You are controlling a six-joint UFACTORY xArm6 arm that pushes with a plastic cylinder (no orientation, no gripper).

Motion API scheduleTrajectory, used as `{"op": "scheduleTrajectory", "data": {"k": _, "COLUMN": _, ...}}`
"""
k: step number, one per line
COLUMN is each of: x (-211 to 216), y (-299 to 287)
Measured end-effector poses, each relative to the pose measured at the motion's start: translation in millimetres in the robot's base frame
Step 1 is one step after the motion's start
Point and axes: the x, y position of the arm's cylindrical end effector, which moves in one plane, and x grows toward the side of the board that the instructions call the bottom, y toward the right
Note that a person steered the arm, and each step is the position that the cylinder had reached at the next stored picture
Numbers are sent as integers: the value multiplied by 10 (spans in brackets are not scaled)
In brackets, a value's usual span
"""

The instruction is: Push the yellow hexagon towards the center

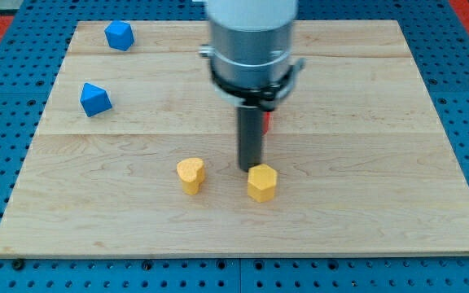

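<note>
The yellow hexagon (261, 182) sits on the wooden board (365, 203), a little below the middle. My tip (250, 169) stands just above and slightly left of it, touching or nearly touching its top edge. A yellow heart-shaped block (190, 175) lies to the left of the hexagon, apart from it. A red block (267, 123) is mostly hidden behind the rod, only a sliver showing at the rod's right.
Two blue blocks lie near the view's top left: one (119, 36) close to the board's top edge, one (95, 99) below it near the left edge. The arm's grey body (251, 41) covers the top middle of the board.
</note>
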Motion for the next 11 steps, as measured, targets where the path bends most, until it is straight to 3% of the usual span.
{"op": "scheduleTrajectory", "data": {"k": 1, "x": 60, "y": 557}}
{"op": "scheduleTrajectory", "data": {"k": 2, "x": 479, "y": 97}}
{"op": "scheduleTrajectory", "data": {"k": 3, "x": 579, "y": -526}}
{"op": "scheduleTrajectory", "data": {"k": 5, "x": 55, "y": -628}}
{"op": "scheduleTrajectory", "data": {"k": 7, "x": -103, "y": -425}}
{"op": "scheduleTrajectory", "data": {"k": 8, "x": -118, "y": -752}}
{"op": "scheduleTrajectory", "data": {"k": 10, "x": -335, "y": -755}}
{"op": "scheduleTrajectory", "data": {"k": 11, "x": -743, "y": -786}}
